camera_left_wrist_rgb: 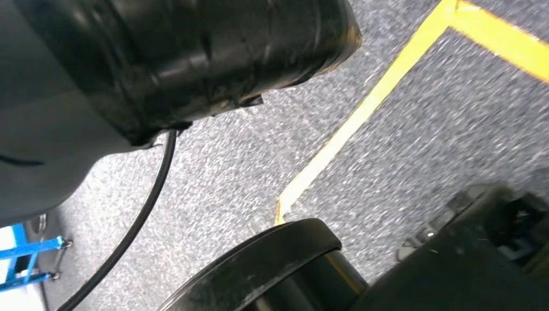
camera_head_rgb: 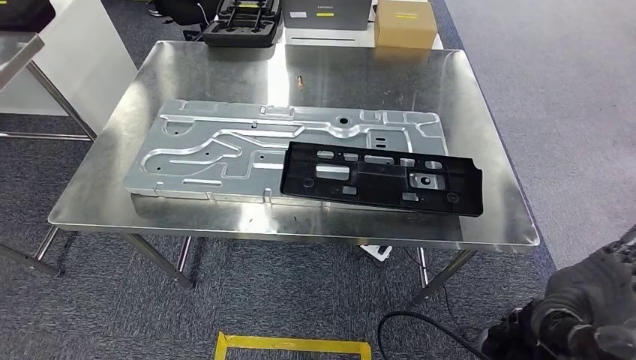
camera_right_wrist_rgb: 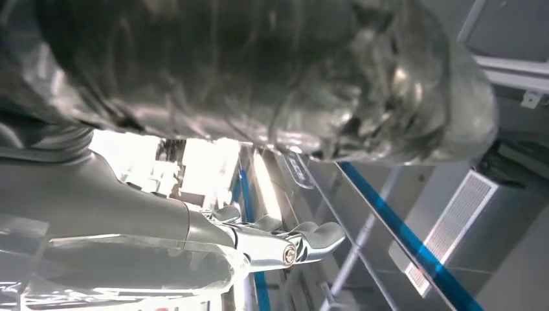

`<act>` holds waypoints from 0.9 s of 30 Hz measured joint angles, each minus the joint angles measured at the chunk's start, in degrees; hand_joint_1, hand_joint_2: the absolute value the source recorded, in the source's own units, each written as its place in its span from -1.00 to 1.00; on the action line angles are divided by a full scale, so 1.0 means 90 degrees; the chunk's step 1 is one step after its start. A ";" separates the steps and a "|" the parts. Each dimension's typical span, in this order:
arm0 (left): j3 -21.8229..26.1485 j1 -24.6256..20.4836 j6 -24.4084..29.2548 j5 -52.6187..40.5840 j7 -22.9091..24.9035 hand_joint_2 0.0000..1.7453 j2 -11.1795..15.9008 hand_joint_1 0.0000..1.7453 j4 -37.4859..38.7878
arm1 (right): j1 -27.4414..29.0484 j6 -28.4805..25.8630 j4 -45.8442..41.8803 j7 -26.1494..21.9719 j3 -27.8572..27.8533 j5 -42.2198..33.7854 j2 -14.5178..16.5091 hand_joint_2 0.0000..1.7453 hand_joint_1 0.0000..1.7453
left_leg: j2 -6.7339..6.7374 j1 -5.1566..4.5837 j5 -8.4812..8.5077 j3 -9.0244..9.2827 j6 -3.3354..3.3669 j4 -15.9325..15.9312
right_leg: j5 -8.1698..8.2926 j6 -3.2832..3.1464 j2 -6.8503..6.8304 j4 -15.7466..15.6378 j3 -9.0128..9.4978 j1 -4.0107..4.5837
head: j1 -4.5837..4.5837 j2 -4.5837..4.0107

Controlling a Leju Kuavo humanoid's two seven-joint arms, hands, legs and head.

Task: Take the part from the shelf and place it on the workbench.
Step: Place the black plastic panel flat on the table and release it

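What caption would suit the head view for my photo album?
A black plastic part lies across a stamped metal panel on the steel workbench, with the robot's right hand low beside it.

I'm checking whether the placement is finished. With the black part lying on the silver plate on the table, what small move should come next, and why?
Probably just keep the right hand low and clear of the table. The black part lies flat on the silver plate on the steel workbench, and nothing grips it, so the placement looks complete. The right wrist view is too blurred to tell how the fingers lie.
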 joint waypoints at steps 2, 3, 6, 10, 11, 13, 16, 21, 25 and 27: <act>0.0000 0.0000 0.0018 -0.0015 0.0025 -1.00 0.0004 -1.00 0.0000 | 0.0130 0.0000 0.0128 -0.0289 0.0127 -0.0291 0.0250 -1.00 -1.00 | 0.0000 0.0007 0.0103 -0.0201 -0.0040 0.0077 | 0.0259 -0.0008 -0.0006 -0.0572 0.0580 -0.0002 | 0.0001 0.0000; 0.0000 0.0001 0.0024 -0.0026 0.0040 -1.00 0.0004 -1.00 0.0000 | 0.0186 0.0000 0.0191 -0.0413 0.0200 -0.0443 0.0370 -1.00 -1.00 | -0.0002 0.0001 0.0140 -0.0286 -0.0067 0.0137 | 0.0260 -0.0024 -0.0008 -0.1059 0.0956 0.0010 | 0.0005 0.0000; 0.0000 0.0007 0.0034 -0.0071 0.0083 -1.00 0.0005 -1.00 0.0000 | 0.0323 0.0002 0.0386 -0.0692 0.0445 -0.0812 0.0683 -1.00 -1.00 | 0.0000 -0.0003 0.0252 -0.0383 -0.0181 0.0230 | 0.0092 -0.0121 -0.0001 -0.1842 0.1466 0.0071 | 0.0019 0.0002; -0.0001 0.0016 0.0005 -0.0135 0.0172 -1.00 0.0009 -1.00 0.0000 | 0.0508 0.0002 0.0656 -0.1117 0.0694 -0.1570 0.1053 -1.00 -1.00 | -0.0020 0.0046 -0.0099 -0.0554 -0.0351 0.0525 | 0.0339 -0.0327 -0.0030 -0.1871 0.1238 0.0050 | 0.0022 0.0005; -0.0001 0.0019 -0.0001 -0.0151 0.0192 -1.00 0.0009 -1.00 0.0000 | 0.0545 0.0002 0.0713 -0.1217 0.0734 -0.1722 0.1138 -1.00 -1.00 | -0.0023 0.0068 -0.0440 -0.0644 -0.0390 0.0833 | 0.0411 -0.0363 -0.0036 -0.1871 0.1152 0.0053 | 0.0010 0.0005; -0.0001 0.0024 -0.0006 -0.0183 0.0217 -1.00 0.0009 -1.00 0.0000 | 0.0623 0.0002 0.0841 -0.1373 0.0788 -0.2001 0.1283 -1.00 -1.00 | -0.0022 0.0094 -0.0990 -0.0781 -0.0454 0.1597 | 0.0557 -0.0392 -0.0037 -0.1867 0.0959 0.0065 | -0.0004 0.0005; 0.0001 0.0021 0.0004 -0.0217 0.0221 -1.00 0.0007 -1.00 0.0000 | 0.0706 0.0002 0.1096 -0.1429 0.0811 -0.2227 0.1406 -1.00 -1.00 | -0.0022 0.0121 -0.0741 -0.0512 -0.0479 0.1886 | 0.0792 -0.0370 -0.0033 -0.1850 0.0658 0.0075 | -0.0004 0.0005; 0.0001 -0.0017 0.0002 -0.0233 0.0228 -1.00 -0.0015 -1.00 -0.0004 | 0.0756 0.0001 0.1558 -0.1317 0.0799 -0.2067 0.1492 -1.00 -1.00 | -0.0060 0.0074 -0.0733 0.0947 -0.0335 -0.0011 | 0.1100 -0.0228 -0.0027 -0.1825 0.0392 0.0088 | 0.0002 0.0005; 0.0001 0.0008 -0.0015 -0.0221 0.0280 -1.00 -0.0028 -1.00 -0.0005 | 0.0846 -0.0001 0.2250 -0.1306 0.0595 -0.1440 0.1570 -1.00 -1.00 | -0.0003 0.0064 -0.0524 0.0786 -0.0125 -0.0172 | 0.0861 -0.0099 -0.0013 -0.1623 0.0257 0.0061 | 0.0021 0.0005; 0.0001 0.0009 -0.0022 -0.0207 0.0294 -1.00 -0.0034 -1.00 -0.0005 | 0.0851 -0.0002 0.2782 -0.1337 0.0417 -0.1346 0.1604 -1.00 -1.00 | 0.0027 0.0055 -0.0380 0.0615 -0.0028 -0.0170 | 0.0194 -0.0077 -0.0003 -0.0963 0.0070 0.0052 | 0.0038 0.0005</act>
